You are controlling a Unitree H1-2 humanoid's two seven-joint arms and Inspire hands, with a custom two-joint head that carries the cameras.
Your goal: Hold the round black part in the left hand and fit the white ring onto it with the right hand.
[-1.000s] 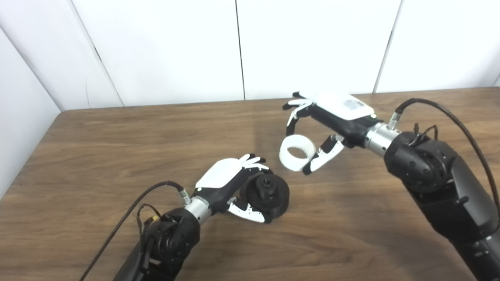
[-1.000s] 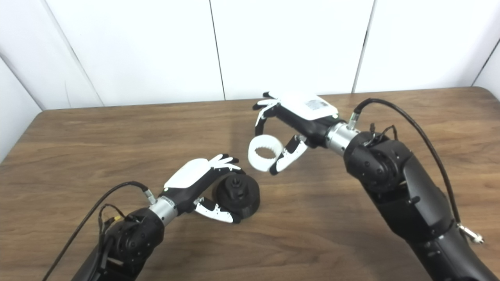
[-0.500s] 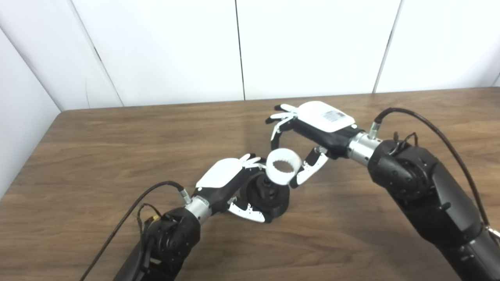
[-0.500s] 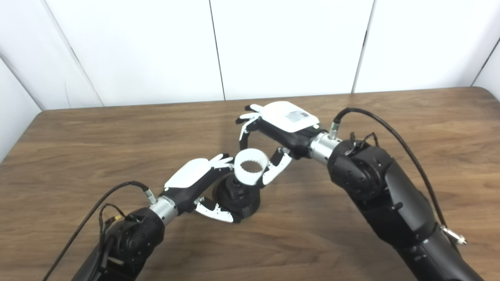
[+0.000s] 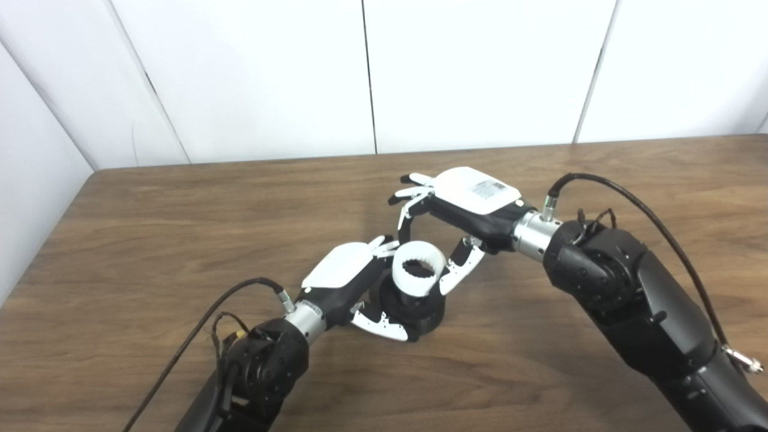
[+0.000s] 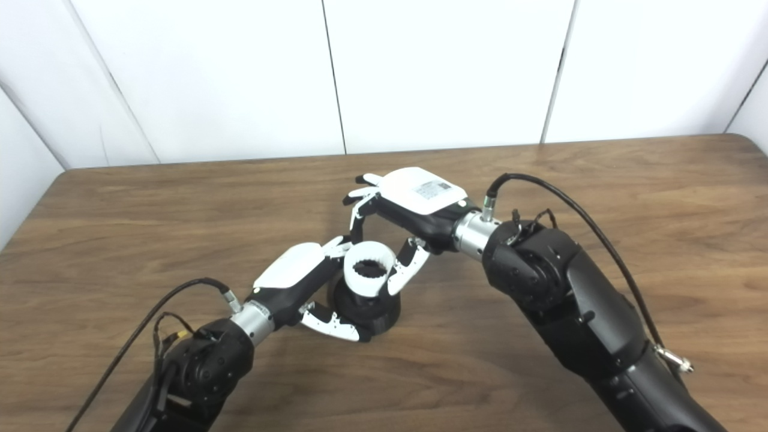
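The round black part stands on the wooden table near the middle. My left hand wraps it from the left, fingers behind it and thumb in front, shut on it. The white ring, toothed on its inside, sits over the top of the black part, whose hub shows through the ring's hole. My right hand reaches in from the right and pinches the ring between fingers at the back and thumb at the right. Whether the ring is seated or hovering just above, I cannot tell.
Both black forearms cross the table's front half, the right one bulky with a looping cable. White wall panels close off the table's far edge and left side.
My right hand has carried the white ring leftward and downward from above the table's middle to the top of the black part. The left hand and black part have stayed still.
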